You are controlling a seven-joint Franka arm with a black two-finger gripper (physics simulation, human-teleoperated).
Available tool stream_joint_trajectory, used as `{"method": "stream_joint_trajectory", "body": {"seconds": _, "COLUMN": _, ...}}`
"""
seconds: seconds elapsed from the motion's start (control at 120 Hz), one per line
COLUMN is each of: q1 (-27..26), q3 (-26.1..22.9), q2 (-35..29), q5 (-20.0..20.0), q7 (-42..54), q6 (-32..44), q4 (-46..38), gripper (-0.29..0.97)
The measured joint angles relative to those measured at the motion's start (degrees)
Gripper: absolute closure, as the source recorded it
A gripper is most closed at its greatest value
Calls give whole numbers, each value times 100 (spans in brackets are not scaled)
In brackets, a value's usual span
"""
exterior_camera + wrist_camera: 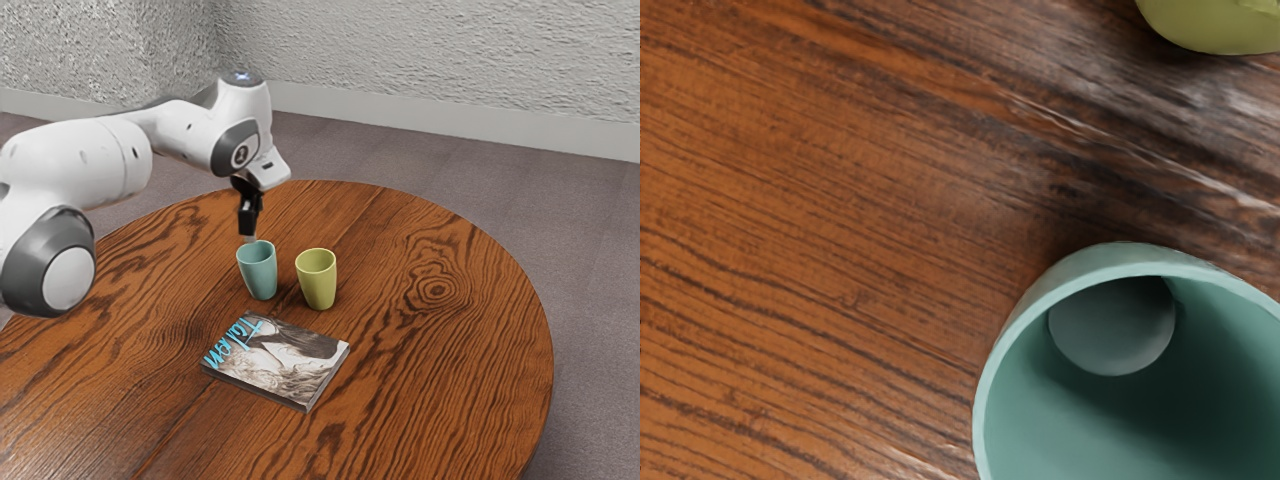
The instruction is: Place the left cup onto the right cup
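Observation:
The teal cup [258, 269] stands upright on the round wooden table [440, 300], to the exterior view's left of the green cup [316, 277]; a small gap separates them. My gripper [247, 232] hangs open just above the teal cup's far-left rim and holds nothing. In the wrist view the teal cup [1140, 400] lies close under my hand, its hollow inside and round bottom showing. An edge of the green cup [1215, 25] shows beyond it.
A magazine [275, 360] lies flat on the table in front of the cups, toward the near edge. Bare wood stretches to the exterior view's right of the green cup.

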Motion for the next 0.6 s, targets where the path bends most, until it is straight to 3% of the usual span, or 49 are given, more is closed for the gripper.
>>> {"method": "stream_joint_trajectory", "body": {"seconds": 0.358, "q1": -14, "q3": 109, "q2": 200, "q5": -368, "q7": 176, "q6": 90, "q4": -189, "gripper": 3}}
{"method": "stream_joint_trajectory", "body": {"seconds": 0.442, "q1": -29, "q3": 113, "q2": 227, "q5": -377, "q7": 206, "q6": 101, "q4": -157, "gripper": 13}}
{"method": "stream_joint_trajectory", "body": {"seconds": 0.6, "q1": -40, "q3": 113, "q2": 235, "q5": -393, "q7": 255, "q6": 129, "q4": -147, "gripper": 47}}
